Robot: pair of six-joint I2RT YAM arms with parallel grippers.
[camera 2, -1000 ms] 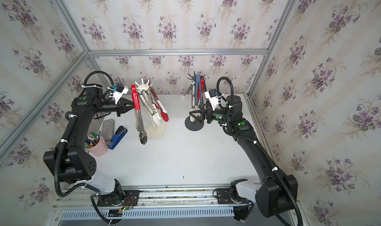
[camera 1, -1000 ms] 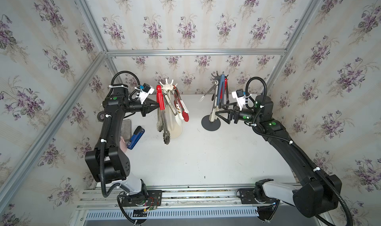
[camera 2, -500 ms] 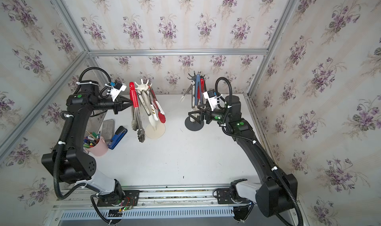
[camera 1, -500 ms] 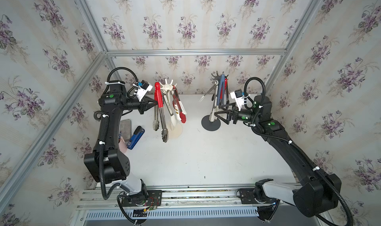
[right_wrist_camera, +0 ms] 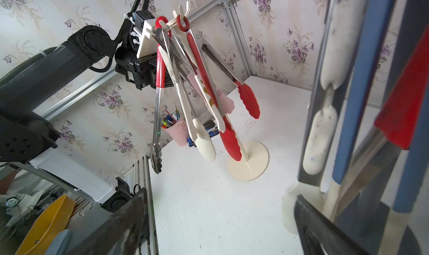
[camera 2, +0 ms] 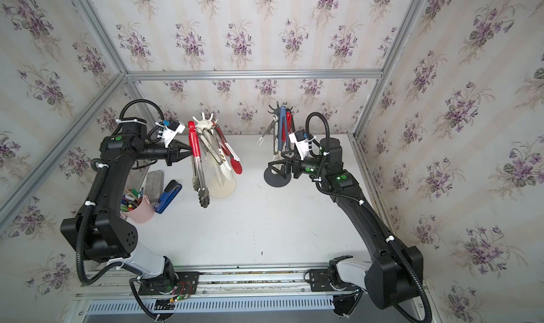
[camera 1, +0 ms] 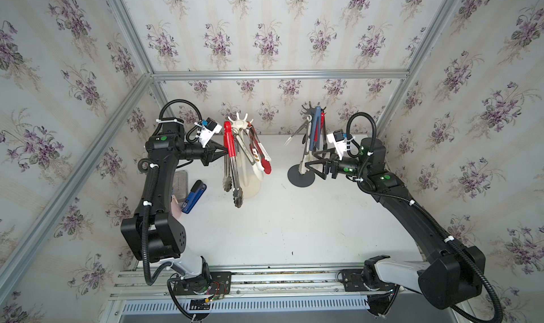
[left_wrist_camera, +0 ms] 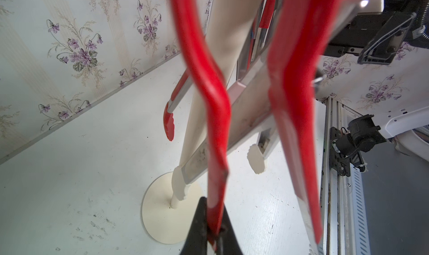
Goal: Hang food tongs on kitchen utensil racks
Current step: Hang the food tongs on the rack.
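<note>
The cream-white kitchen utensil rack (camera 1: 240, 125) (camera 2: 203, 122) stands left of centre on its disc base (left_wrist_camera: 160, 214). Several tongs hang on it. My left gripper (camera 1: 225, 153) (camera 2: 190, 152) (left_wrist_camera: 214, 233) is shut on one red handle arm of the steel food tongs (camera 1: 229, 143) (camera 2: 194, 143) (left_wrist_camera: 216, 98). These hang upright, with their top loop (right_wrist_camera: 160, 21) at a cream hook. The dark grey rack (camera 1: 309, 109) (camera 2: 278, 110) holds blue (right_wrist_camera: 362, 102), red and white tongs. My right gripper (camera 1: 307, 161) (camera 2: 278, 161) (right_wrist_camera: 218, 202) stands open beside its pole, holding nothing.
Left of the cream rack lie a blue stapler (camera 1: 194, 195), a grey block (camera 2: 154, 181) and a pink cup of pens (camera 2: 139, 211). Red-tipped tongs (camera 1: 263, 159) stick out toward the middle. A metal rail (camera 1: 265, 277) runs along the front edge.
My left gripper and the red tongs shifted slightly left and back again, so the tongs' lower end swung a little. The right arm has stayed where it was.
</note>
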